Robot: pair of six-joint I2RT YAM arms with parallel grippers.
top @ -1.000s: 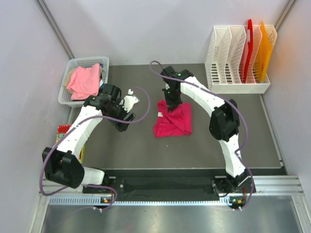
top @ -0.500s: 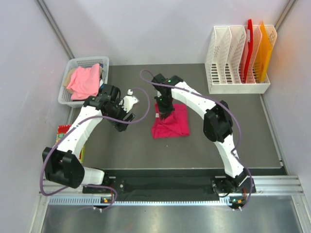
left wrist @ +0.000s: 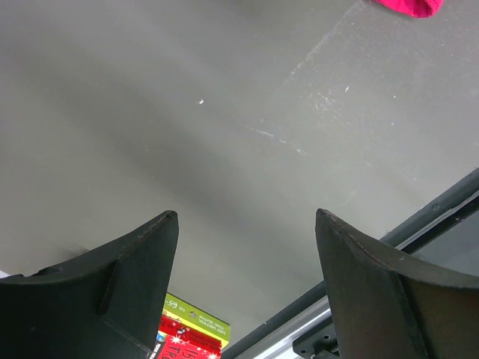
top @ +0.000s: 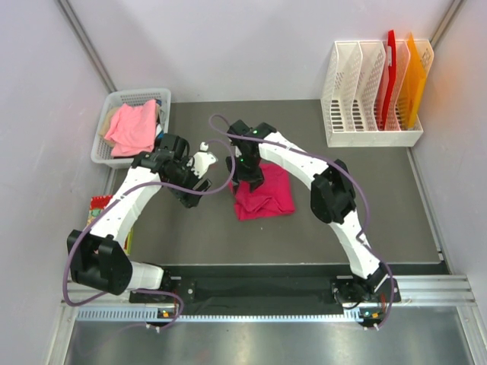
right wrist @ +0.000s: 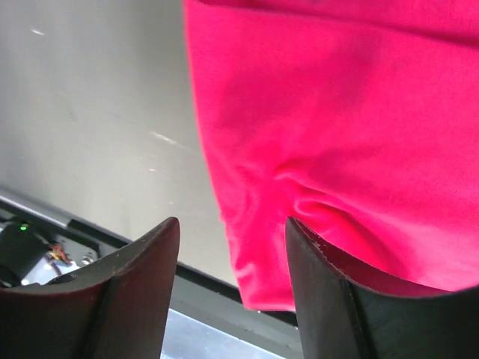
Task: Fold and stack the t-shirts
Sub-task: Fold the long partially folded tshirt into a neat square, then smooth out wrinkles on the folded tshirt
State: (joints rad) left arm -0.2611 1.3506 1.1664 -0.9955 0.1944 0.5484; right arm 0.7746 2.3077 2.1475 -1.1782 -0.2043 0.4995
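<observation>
1. My right gripper [right wrist: 232,224] sits with its jaws parted over the left edge of the folded magenta t-shirt [top: 266,194] at centre frame, grasping nothing.
2. My left gripper [left wrist: 247,217] is wide apart and holds nothing, above the grey table [left wrist: 224,112], left of centre.
3. The salmon t-shirt [top: 131,125] lies in the basket [top: 103,156], upper left.

The dark grey table mat [top: 396,198] lies bare on the right, a wide lane running back to the white slotted file rack [top: 371,138] in the far corner. The white right arm [top: 335,194] arches over its inner edge. The strip between the folded magenta-pink t-shirt [top: 270,199] and the near black rail [top: 259,268] is bare too. Left of the shirt it is tight. The left gripper [left wrist: 247,221], jaws apart, hangs near the right gripper [right wrist: 233,224], which is parted over the shirt's left edge. Looping purple cables [top: 215,120] crowd the gap. A white plastic basket [top: 100,152] blocks the back left corner.
</observation>
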